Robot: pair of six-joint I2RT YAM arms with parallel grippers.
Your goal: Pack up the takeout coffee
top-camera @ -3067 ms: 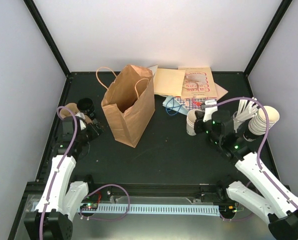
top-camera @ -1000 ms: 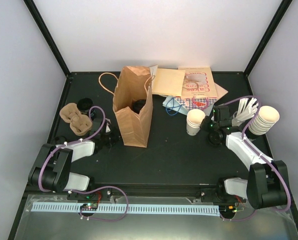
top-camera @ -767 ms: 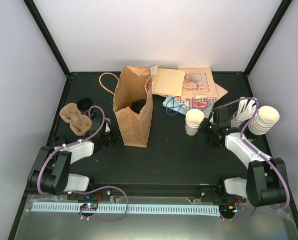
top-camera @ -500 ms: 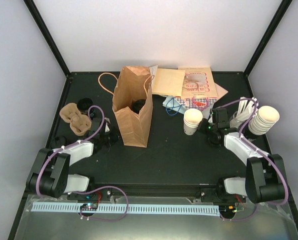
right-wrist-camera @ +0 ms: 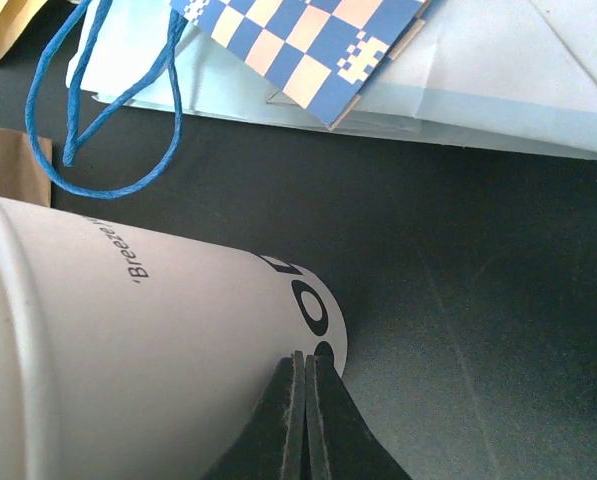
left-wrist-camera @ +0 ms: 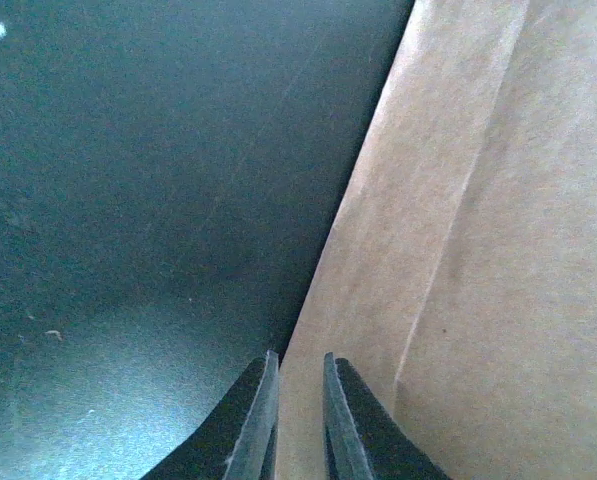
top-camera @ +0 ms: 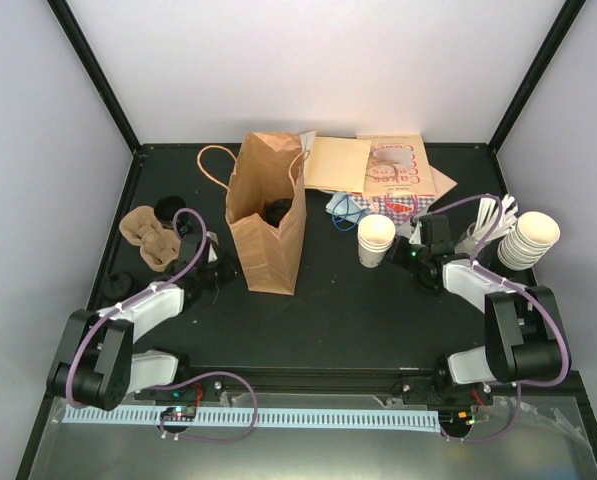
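Note:
A brown paper bag (top-camera: 268, 225) stands upright mid-table, mouth open. In its mouth shows a round black lid (top-camera: 276, 210), the takeout coffee, its cup hidden by the bag walls. My left gripper (top-camera: 223, 272) lies low at the bag's lower left corner. In the left wrist view its jaws (left-wrist-camera: 298, 358) stand narrowly apart, with the bag's side (left-wrist-camera: 478, 250) just past the tips. My right gripper (top-camera: 403, 254) is shut. Its closed tips (right-wrist-camera: 305, 357) press against the base of a short stack of lidless cream paper cups (top-camera: 375, 240) (right-wrist-camera: 158, 330).
A cardboard cup carrier (top-camera: 150, 240) and loose black lids (top-camera: 170, 210) sit at the left. A stack of cream cups (top-camera: 531, 240) stands at the right edge. Flat paper bags and leaflets (top-camera: 378, 165) lie at the back, with a blue-handled white bag (right-wrist-camera: 328, 90) before them.
The right gripper has slid the short stack of lidless cups to the left. The left jaws have parted slightly beside the bag. The bag, tilted three seconds ago, now stands upright.

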